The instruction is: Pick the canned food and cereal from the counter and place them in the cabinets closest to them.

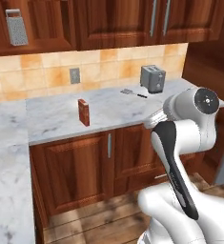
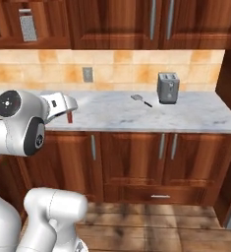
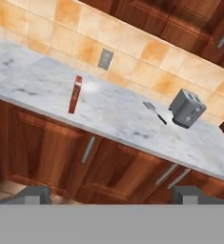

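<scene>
On the counter point(image 1: 113, 114) the cereal point(image 1: 84, 112) stands upright, label unreadable

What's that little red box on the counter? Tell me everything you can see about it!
The cereal is a small, thin, reddish-brown box that looks like cardboard, with a pale patch near its top. It stands upright and closed on the marble counter, alone, left of the toaster and the small spatula. Nothing touches it but the counter. A wall socket sits behind it on the tiles.
</scene>
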You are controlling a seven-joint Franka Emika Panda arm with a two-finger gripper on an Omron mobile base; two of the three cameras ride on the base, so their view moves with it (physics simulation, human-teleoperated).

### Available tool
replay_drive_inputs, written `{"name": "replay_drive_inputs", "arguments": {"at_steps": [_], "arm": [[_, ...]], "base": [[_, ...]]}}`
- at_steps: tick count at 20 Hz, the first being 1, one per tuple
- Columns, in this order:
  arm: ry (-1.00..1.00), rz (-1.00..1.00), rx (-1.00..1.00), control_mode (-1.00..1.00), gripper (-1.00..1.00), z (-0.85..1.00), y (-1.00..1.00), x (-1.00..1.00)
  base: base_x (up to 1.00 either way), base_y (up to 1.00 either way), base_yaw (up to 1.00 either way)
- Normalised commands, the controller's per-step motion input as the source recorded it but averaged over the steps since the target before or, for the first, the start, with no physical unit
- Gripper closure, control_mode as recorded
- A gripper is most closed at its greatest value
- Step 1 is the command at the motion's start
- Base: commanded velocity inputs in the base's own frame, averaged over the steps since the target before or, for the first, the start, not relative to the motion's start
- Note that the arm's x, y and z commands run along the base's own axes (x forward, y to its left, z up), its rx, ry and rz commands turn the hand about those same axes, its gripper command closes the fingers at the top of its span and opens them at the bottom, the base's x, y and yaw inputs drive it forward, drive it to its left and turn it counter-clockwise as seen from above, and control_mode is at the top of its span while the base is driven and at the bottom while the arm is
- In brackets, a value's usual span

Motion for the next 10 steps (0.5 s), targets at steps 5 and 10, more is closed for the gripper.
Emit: {"name": "replay_drive_inputs", "arguments": {"at_steps": [5,10], "arm": [[0.00,0.00,0.00,1.00,-1.00,0.00,0.00,0.00],[0.00,0.00,0.00,1.00,-1.00,0.00,0.00,0.00]], "base": [[0.70,0.34,0.00],[0.72,0.40,0.00]]}}
